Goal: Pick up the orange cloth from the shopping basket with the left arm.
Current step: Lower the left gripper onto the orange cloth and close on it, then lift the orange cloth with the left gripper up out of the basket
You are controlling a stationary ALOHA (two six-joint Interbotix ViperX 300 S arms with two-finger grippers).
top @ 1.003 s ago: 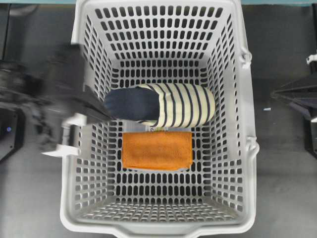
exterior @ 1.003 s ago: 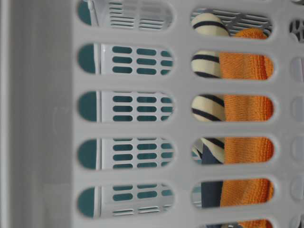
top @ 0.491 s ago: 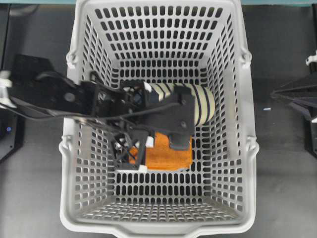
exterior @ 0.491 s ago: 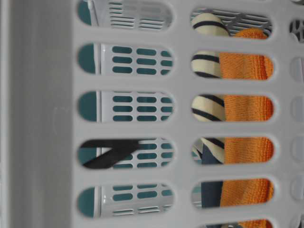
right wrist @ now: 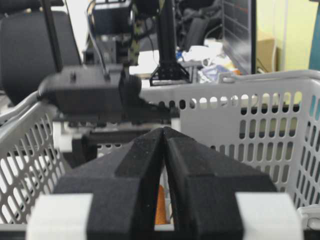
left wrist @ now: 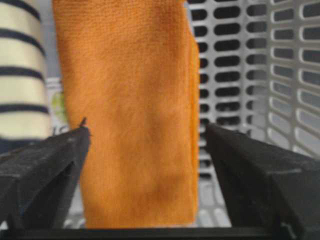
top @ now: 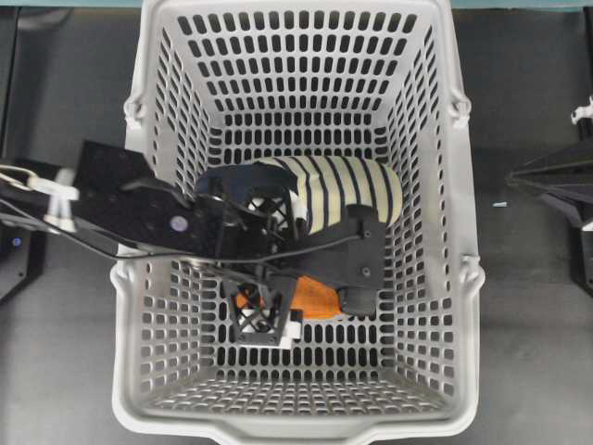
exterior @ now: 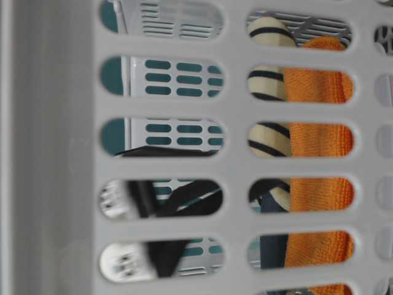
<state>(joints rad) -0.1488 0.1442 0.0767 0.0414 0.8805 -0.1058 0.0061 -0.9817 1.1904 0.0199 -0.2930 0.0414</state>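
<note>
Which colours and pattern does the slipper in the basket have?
The slipper has cream and navy stripes with a plain navy toe, clearest in the overhead view.

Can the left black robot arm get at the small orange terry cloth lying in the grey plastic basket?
Probably yes. The left gripper hangs open right over the orange cloth, one finger on each side; the striped slipper lies beside it, not across.

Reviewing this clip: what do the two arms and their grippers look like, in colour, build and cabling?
The left arm is black, built of flat plates, with thin black cables running along it and white fittings near its wrist. The left gripper has black, matte, wedge-shaped fingers on an open lattice frame. The right gripper has black tapered fingers with white blocks at their bases.
</note>
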